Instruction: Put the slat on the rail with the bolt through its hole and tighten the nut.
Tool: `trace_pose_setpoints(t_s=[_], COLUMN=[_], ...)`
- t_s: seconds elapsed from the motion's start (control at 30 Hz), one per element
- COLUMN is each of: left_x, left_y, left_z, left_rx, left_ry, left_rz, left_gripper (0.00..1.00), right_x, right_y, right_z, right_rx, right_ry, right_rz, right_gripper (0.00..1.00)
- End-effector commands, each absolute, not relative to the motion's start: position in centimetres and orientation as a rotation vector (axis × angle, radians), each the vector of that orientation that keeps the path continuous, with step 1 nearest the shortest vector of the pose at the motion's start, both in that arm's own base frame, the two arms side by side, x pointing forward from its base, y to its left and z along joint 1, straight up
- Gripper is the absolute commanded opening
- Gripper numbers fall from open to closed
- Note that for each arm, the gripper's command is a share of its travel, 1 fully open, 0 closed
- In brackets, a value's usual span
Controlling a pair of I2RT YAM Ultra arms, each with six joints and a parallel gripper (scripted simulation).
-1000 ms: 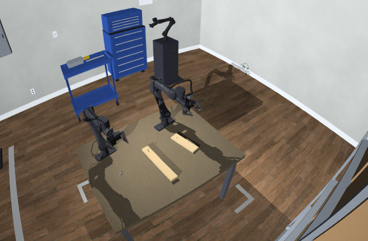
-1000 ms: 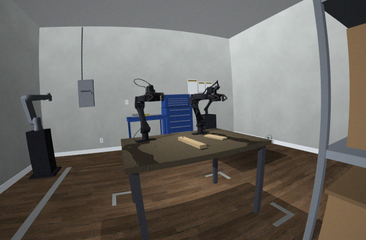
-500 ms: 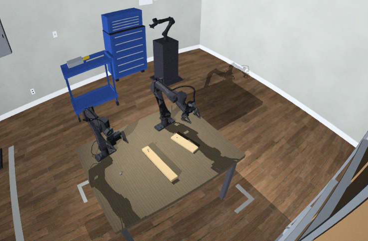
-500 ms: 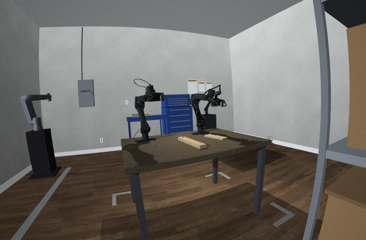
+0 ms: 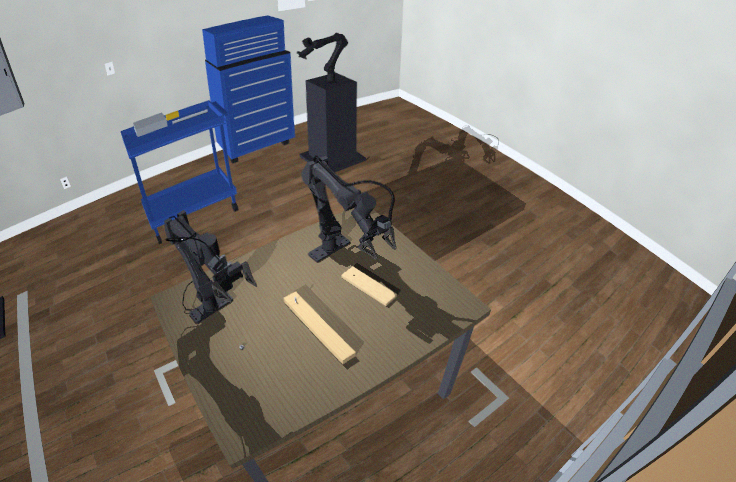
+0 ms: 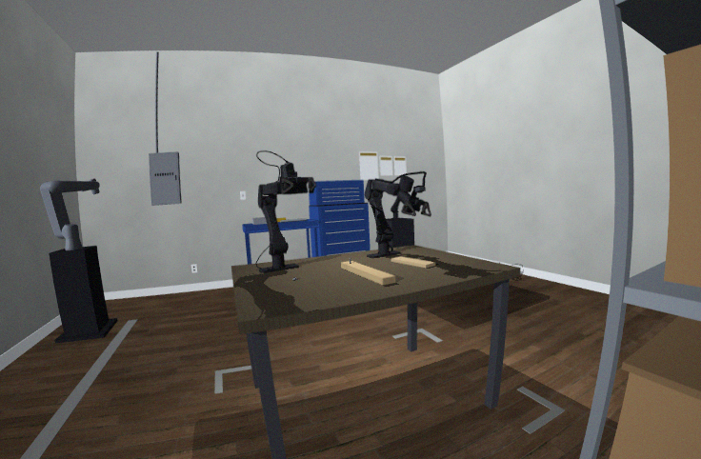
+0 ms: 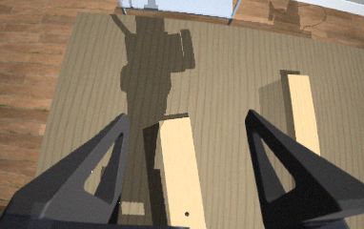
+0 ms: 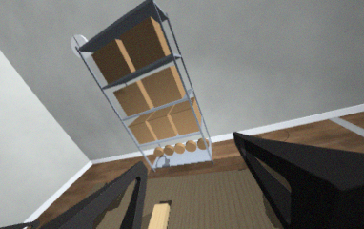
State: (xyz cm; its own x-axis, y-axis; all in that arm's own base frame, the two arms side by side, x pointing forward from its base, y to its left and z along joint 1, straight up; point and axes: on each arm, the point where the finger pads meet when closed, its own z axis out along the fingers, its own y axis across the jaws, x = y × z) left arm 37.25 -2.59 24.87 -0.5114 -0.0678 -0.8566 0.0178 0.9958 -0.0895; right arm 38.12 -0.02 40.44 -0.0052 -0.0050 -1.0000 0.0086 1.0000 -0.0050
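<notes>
The short wooden slat lies flat on the table, with its hole at the end nearest the arms. The longer rail lies beside it, with the small bolt upright at its back end. The tiny nut lies on the table apart from both, closer to the right arm. My left gripper is open and empty, pointing down above the slat; the rail shows off to one side. My right gripper is open and empty, held level above the table's back edge.
A blue tool chest, a blue cart and a black pedestal with another arm stand behind the table. A metal shelf with boxes stands beyond the table's front edge.
</notes>
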Motion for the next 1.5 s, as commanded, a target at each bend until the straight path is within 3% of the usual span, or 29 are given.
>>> trace_pose_setpoints(t_s=[0.0,1.47], left_x=[36.3,24.2], left_y=[-3.4,-4.6], left_z=[22.1,8.2], left_rx=[-0.042,-0.124], left_ry=[2.209,2.907], left_rz=[-0.131,-0.088], left_gripper=[1.00,1.00], right_x=[38.1,38.1], right_y=[0.1,0.1], right_z=[41.2,41.2], right_rx=[0.000,0.000], right_ry=[1.558,1.558], right_rz=[0.000,0.000], right_gripper=[1.00,1.00])
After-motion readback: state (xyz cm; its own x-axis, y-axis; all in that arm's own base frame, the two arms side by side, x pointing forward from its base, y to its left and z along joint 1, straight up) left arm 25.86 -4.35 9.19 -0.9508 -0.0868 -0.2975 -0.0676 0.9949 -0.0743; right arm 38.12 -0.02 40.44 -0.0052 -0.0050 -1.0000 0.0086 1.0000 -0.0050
